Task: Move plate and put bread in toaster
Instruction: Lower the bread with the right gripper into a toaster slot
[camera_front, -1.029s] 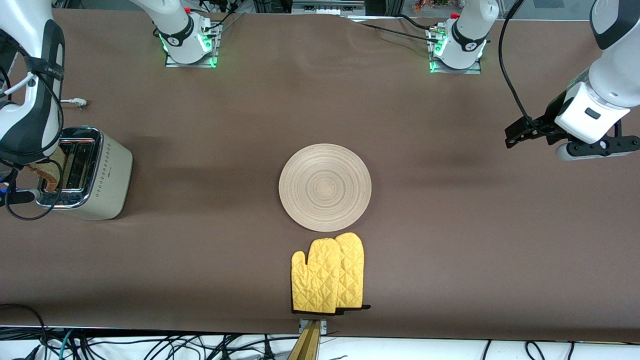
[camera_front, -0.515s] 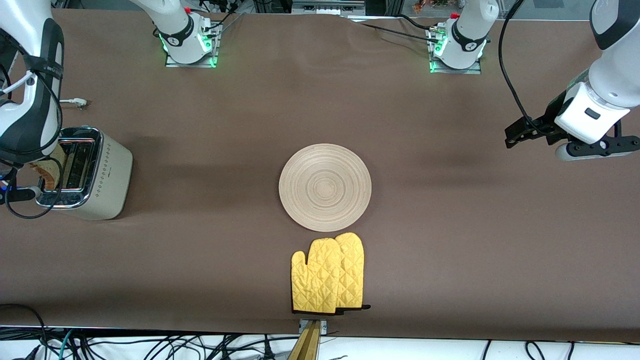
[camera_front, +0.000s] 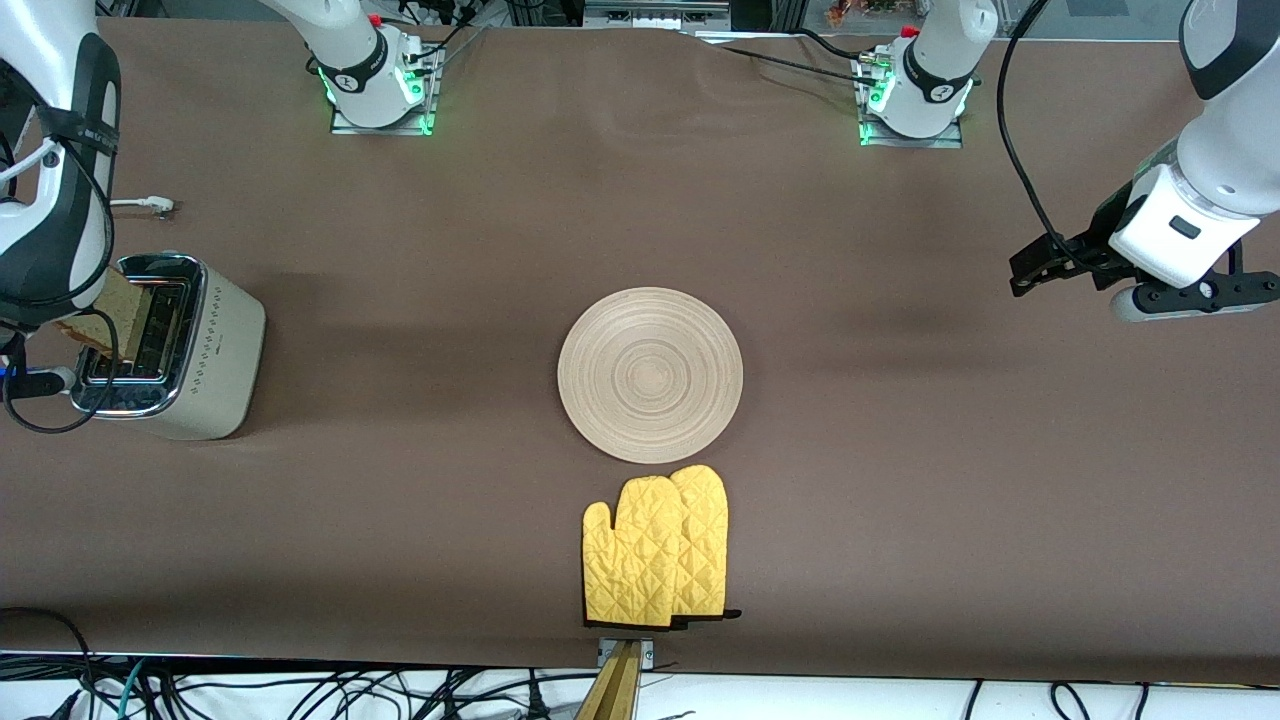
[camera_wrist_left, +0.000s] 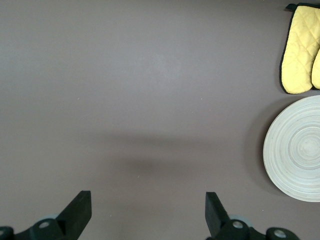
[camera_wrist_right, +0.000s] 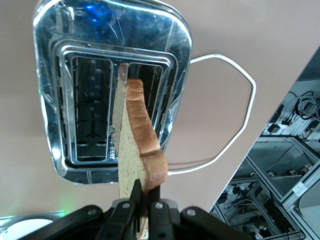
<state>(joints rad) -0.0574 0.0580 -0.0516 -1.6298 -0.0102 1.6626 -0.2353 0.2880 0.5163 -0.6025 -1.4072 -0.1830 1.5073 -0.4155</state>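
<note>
While the right gripper (camera_wrist_right: 142, 212) pinched the bread (camera_wrist_right: 136, 155) by 1 edge, the slice hung edge-down over the toaster (camera_front: 170, 345), long axis along the slots, which lay straight below. The plate (camera_front: 650, 375) sat mid-table at 12 o'clock from the mitts (camera_front: 657, 548). The left gripper (camera_wrist_left: 145, 212) waited fully open over bare brown tablecloth (camera_front: 900, 480).

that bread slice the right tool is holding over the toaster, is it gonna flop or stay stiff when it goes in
Probably mostly stiff: the bread hangs edge-down from the right tool, which pinches only one end, though its crust bows slightly. It looks thin and light, so the toaster slot edge could bend or tear it if it catches.
</note>
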